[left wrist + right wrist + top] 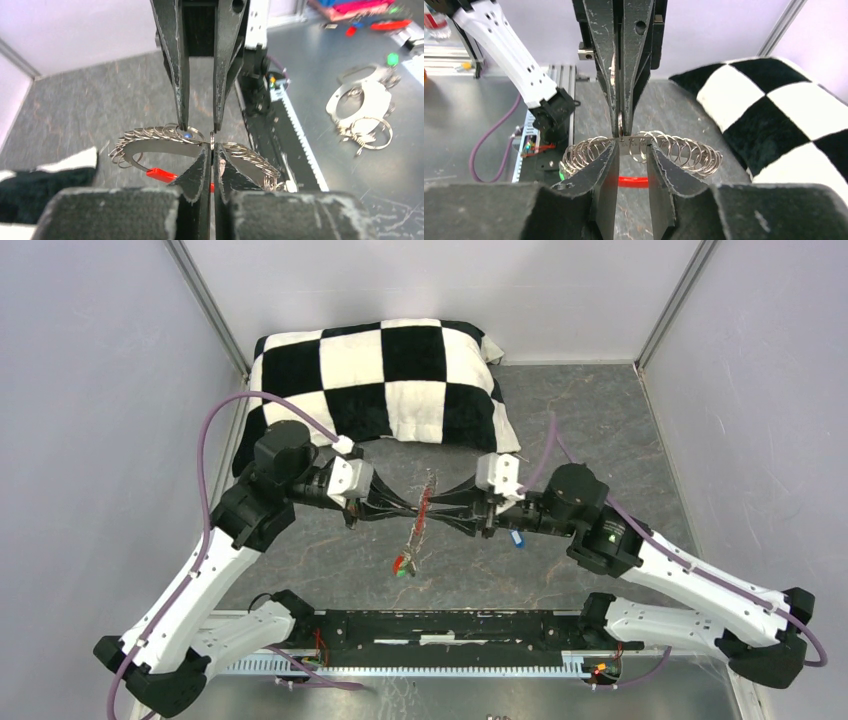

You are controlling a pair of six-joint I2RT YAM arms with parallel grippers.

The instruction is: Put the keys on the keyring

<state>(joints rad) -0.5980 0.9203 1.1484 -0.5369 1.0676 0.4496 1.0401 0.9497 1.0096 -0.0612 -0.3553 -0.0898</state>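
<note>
Closest to the lens, seen from the left wrist: left gripper (211,150) with fingers pressed together, pinching a thin loop of the keyring (150,134) at its middle. Directly opposite, tip to tip: right gripper (631,147), fingers apart with a narrow gap, tips meeting the same metal band on either side of that pinched loop; hard to tell whether pressing on it. Keyring held up off the table (600,440) between the two, midway across the scene, nearer than the black-and-white checked cushion (385,380) at the far side. Curved flat band threaded with many small wire rings, bunched to both sides of the grippers. Hanging beneath the band: red key (160,174). From above, strung out in a thin line from far to near, green key (407,573) beside the red one at the near end. Lying flat on the table just right of the meeting point, close beside the right gripper's wrist: blue key (517,538). Cushion's left corner just behind the left arm.
</note>
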